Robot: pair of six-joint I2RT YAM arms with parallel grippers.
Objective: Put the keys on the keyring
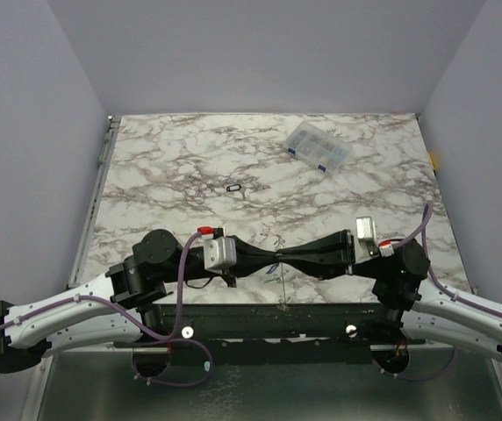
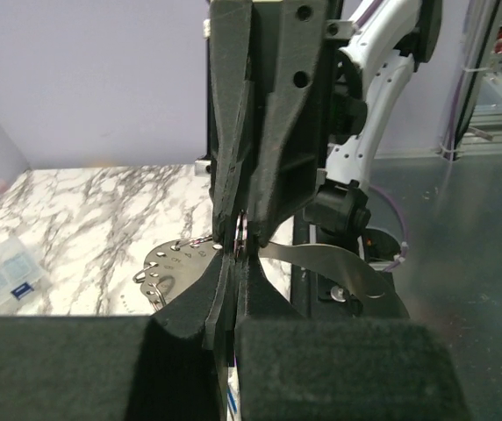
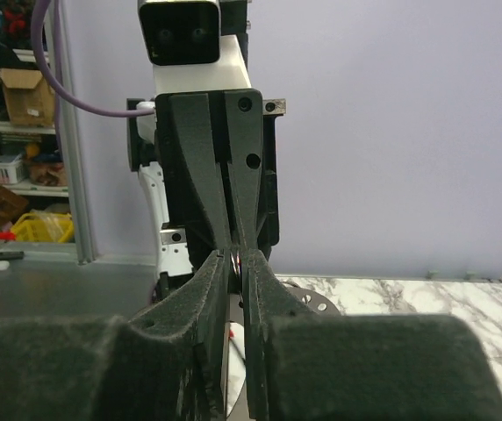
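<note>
Top external cam: high, behind the arm bases, tilted down and forward over the white-and-grey marbled tabletop (image 1: pixel 190 167) to the plain lilac back wall (image 1: pixel 260 53). Widest, farthest view. Left wrist cam: very close, looks along the black foam-padded left gripper (image 2: pixel 233 263) toward the black right gripper (image 2: pixel 239 224). Right wrist cam: equally close, faces the opposite way. All three views share the spot where both grippers meet tip to tip.

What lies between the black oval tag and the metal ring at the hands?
Nothing visible: bare marble tabletop separates the black-rimmed oval tag from the thin grey metal keyring pinched where left hand and right hand meet.
</note>
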